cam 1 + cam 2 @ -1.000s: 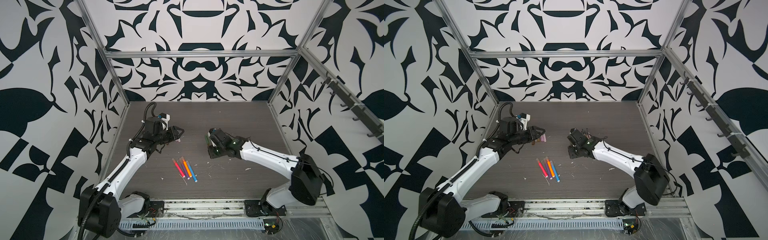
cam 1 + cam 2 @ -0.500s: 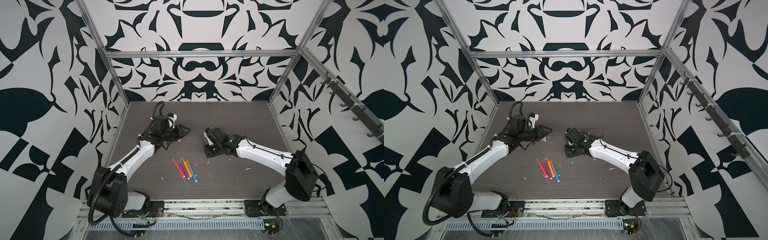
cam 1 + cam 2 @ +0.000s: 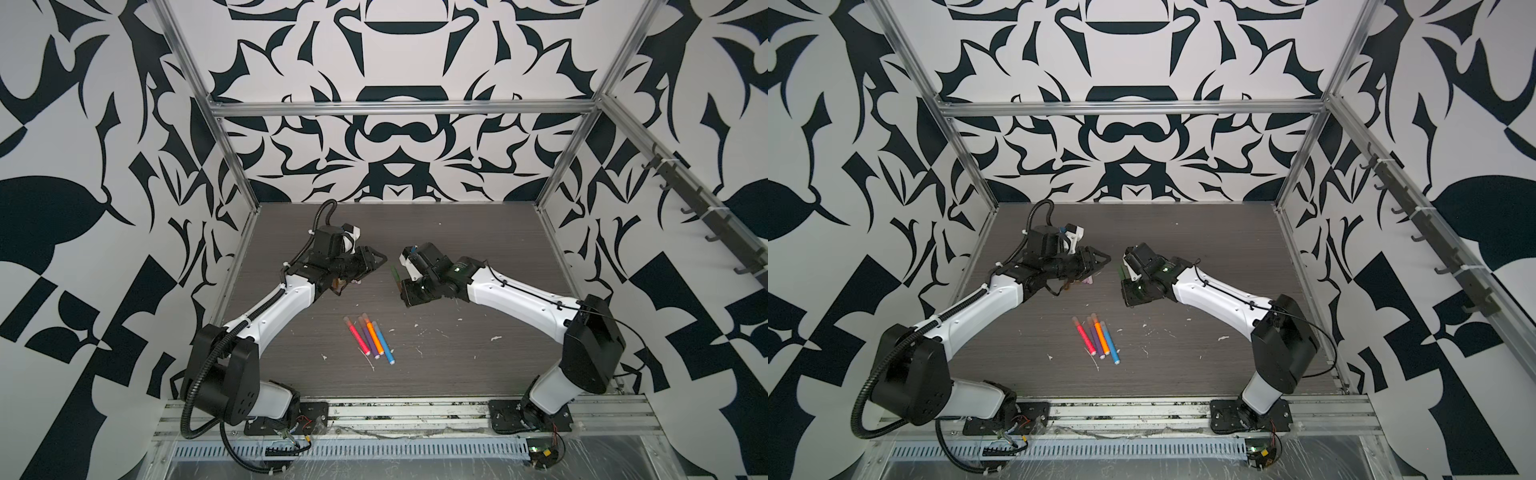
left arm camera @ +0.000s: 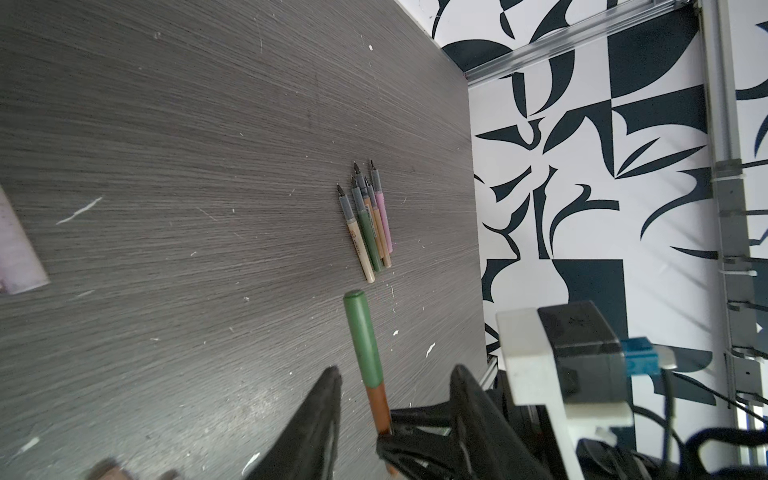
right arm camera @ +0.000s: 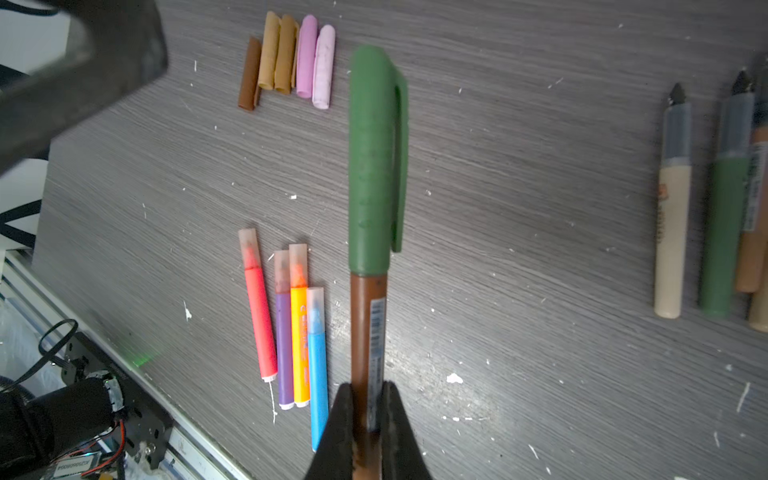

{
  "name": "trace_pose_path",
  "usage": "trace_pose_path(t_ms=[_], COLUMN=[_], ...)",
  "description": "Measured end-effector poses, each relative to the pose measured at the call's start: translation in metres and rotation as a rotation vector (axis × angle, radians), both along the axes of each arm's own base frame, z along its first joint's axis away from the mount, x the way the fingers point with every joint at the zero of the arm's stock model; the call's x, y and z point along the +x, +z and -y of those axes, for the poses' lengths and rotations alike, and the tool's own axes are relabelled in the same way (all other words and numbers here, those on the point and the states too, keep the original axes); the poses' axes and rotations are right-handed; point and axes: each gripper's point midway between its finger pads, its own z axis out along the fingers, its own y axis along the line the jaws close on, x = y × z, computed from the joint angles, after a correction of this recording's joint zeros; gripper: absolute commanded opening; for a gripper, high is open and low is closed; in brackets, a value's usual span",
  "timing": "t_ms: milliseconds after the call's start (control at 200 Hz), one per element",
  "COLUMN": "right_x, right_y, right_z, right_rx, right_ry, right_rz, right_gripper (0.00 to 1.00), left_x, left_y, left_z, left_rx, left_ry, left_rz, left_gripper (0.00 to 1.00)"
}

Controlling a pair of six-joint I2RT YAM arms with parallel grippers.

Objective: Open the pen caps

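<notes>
My right gripper [image 5: 368, 392] was clenched on the brown barrel of the pen [image 5: 368, 332], well back from the cap end, with the green cap [image 5: 372, 166] standing clear of my jaws and untouched. The pen's long axis ran straight out from that grip, cap end leading, and in a top view it pointed toward the back of the table [image 3: 457, 232] and a little leftward, toward my left gripper [image 3: 377, 261]. That was the relation I judged the pull would turn on: the cap [image 3: 394, 273] lay just beside the left fingertips, near but apart, so the left arm was both the free one and the nearer one. My left gripper was part open and empty; in the left wrist view its 2 fingers [image 4: 324, 411] stood spread with the cap [image 4: 361, 336] showing between and beyond them, not yet enclosed. In the right wrist view the left gripper was a dark blur off to the side of the cap. I judged I would need to bring the left jaws around the cap across its width, close them, then draw along the pen's axis away from my right gripper. Elsewhere 5 loose caps [image 5: 286, 58] lay in a row, 4 bright markers [image 5: 291, 328] lay capped side by side, and a bunch of uncapped pens [image 4: 368, 224] lay flat on the table
</notes>
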Motion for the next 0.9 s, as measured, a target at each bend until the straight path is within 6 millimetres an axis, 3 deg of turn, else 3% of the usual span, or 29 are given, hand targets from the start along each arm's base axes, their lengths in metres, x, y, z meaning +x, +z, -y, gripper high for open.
trace_pose_path(t_ms=[160,245,550,900], right_x=[-0.024,-0.032,-0.041,-0.045], right_y=[-0.009,-0.002,0.033,0.023], right_z=[0.029,0.037,0.044,0.032], right_rx=[0.002,0.012,0.087,0.164], right_ry=[-0.044,-0.051,-0.048,-0.006], right_rz=[-0.016,-0.012,0.032,-0.010], right_gripper=[0.00,0.00,0.00,0.00], left_x=[-0.010,-0.016,-0.028,-0.032], left_y=[-0.005,-0.007,-0.008,-0.016], left_z=[0.008,0.012,0.027,0.033], left_rx=[0.024,0.032,0.009,-0.004], left_ry=[-0.027,-0.040,-0.060,-0.080], left_rz=[-0.016,-0.030,-0.071,-0.117], left_gripper=[0.46,0.46,0.47,0.49])
